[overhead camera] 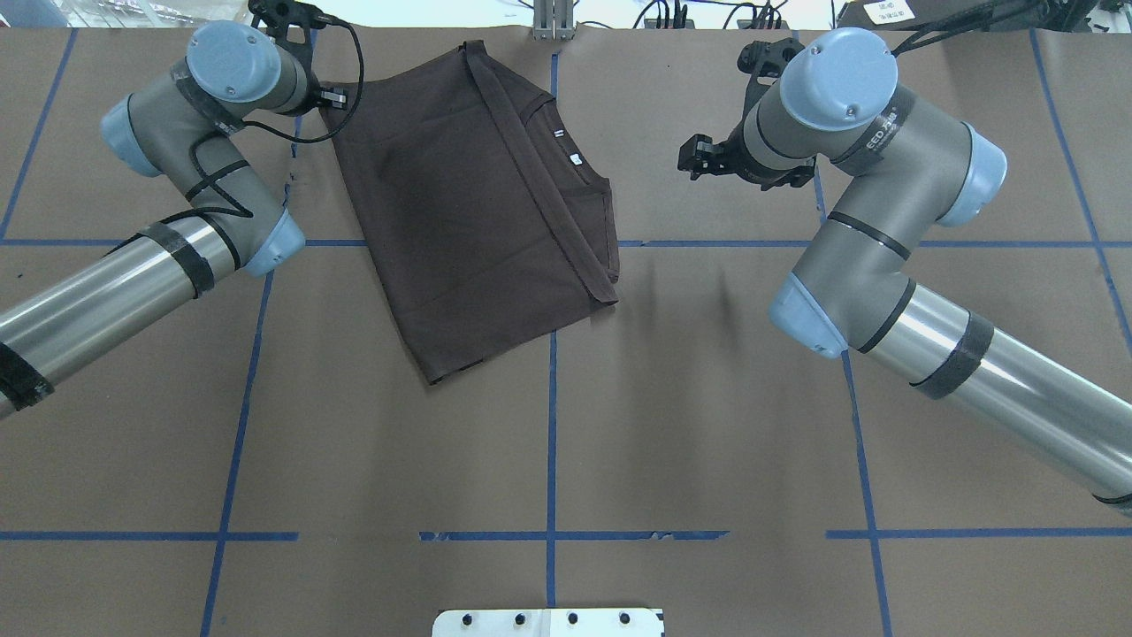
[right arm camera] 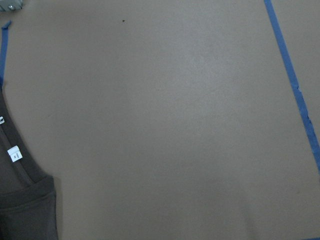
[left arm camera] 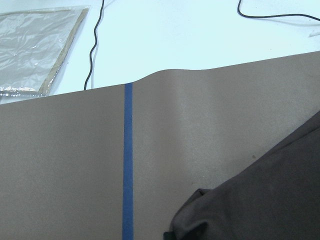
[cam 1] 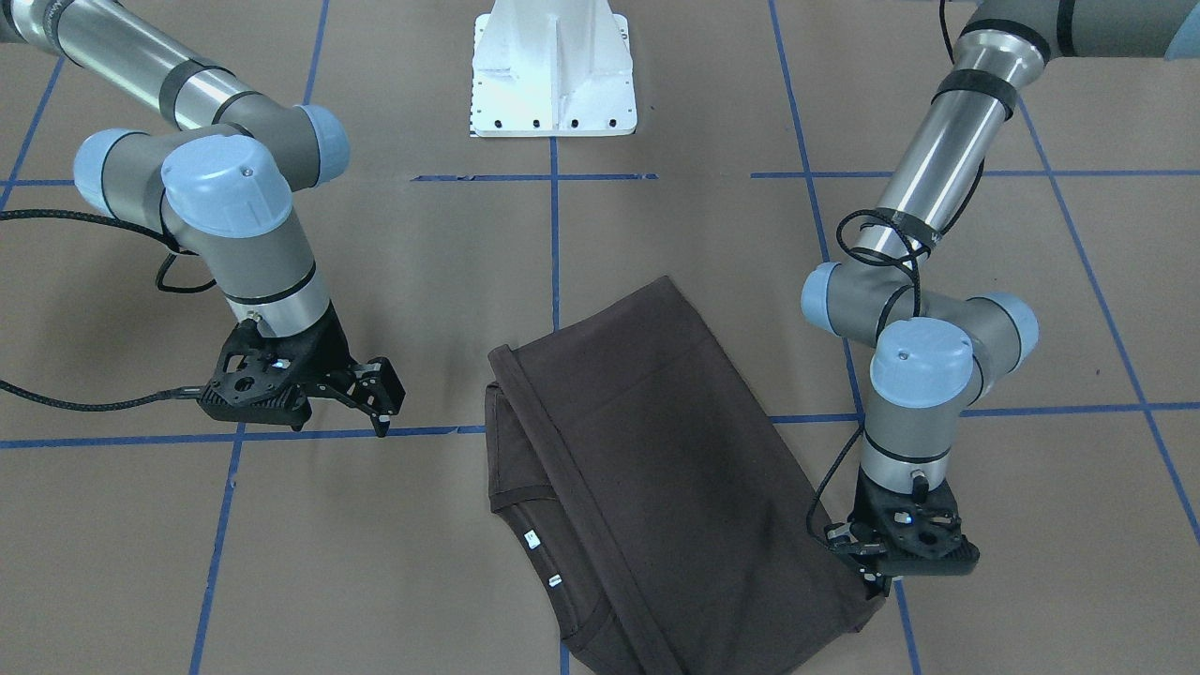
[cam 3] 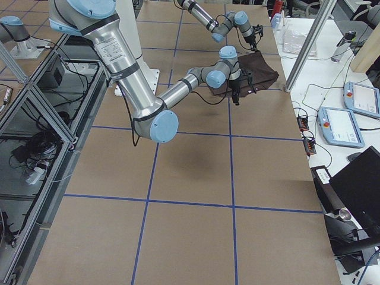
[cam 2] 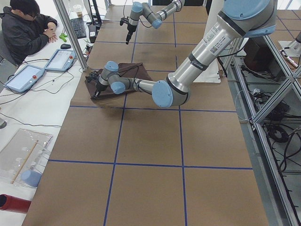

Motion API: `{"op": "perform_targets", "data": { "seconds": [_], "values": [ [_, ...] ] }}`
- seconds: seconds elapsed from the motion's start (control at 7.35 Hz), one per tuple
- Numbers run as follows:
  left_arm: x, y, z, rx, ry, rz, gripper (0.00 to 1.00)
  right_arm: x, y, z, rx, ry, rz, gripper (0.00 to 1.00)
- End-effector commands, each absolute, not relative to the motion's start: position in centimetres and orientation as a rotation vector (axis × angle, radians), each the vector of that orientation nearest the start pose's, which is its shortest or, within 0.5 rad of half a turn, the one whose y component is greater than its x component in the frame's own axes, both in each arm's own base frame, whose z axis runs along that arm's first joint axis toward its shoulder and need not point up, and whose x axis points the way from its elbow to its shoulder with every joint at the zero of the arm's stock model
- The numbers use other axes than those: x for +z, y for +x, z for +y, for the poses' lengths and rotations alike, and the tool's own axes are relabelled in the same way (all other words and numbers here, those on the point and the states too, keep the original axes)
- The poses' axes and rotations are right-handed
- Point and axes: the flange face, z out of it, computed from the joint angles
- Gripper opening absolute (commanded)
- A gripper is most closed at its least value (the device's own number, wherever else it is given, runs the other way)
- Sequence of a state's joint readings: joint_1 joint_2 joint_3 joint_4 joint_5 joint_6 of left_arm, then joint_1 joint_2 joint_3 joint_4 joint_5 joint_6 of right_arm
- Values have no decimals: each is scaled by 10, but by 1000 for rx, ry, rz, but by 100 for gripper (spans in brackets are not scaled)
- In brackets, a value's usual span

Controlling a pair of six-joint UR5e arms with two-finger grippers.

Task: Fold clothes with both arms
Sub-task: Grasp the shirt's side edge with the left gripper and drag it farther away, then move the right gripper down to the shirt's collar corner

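The dark brown T-shirt [cam 1: 656,450] lies folded lengthwise on the brown table, collar and white neck tags [cam 1: 532,539] showing; it also shows in the overhead view [overhead camera: 469,203]. My left gripper [cam 1: 877,583] is down at the shirt's far corner, fingers close together on the fabric; it also shows overhead [overhead camera: 332,95]. The left wrist view shows that corner bunched up [left arm camera: 200,210]. My right gripper [cam 1: 380,403] is open and empty, above bare table to the side of the collar, also seen overhead [overhead camera: 699,159]. The right wrist view shows the collar and a tag [right arm camera: 14,154].
The white pedestal base [cam 1: 553,75] stands at the robot's side of the table. Blue tape lines [overhead camera: 550,398] grid the surface. The shirt lies near the table's far edge [left arm camera: 200,70]. An operator [cam 2: 26,28] sits beyond it with tablets [cam 2: 61,59].
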State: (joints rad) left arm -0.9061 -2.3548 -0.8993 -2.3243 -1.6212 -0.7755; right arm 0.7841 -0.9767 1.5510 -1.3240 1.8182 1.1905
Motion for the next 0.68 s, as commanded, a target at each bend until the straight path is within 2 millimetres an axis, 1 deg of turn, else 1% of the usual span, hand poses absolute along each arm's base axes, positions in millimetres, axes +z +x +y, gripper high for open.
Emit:
{"op": "perform_targets", "data": {
  "seconds": [0.0, 0.14, 0.27, 0.41, 0.54],
  "values": [
    [406, 377, -713, 35, 621, 710, 100, 269, -464, -557, 342, 216, -851, 99],
    [400, 365, -686, 61, 621, 779, 100, 248, -496, -555, 406, 229, -851, 89],
    [389, 365, -674, 64, 630, 799, 100, 236, -529, -547, 451, 231, -842, 73],
    [392, 368, -670, 68, 627, 802, 100, 239, -552, -538, 445, 231, -822, 60],
    [402, 369, -666, 71, 618, 798, 100, 248, -567, -531, 437, 257, -790, 59]
  ]
}}
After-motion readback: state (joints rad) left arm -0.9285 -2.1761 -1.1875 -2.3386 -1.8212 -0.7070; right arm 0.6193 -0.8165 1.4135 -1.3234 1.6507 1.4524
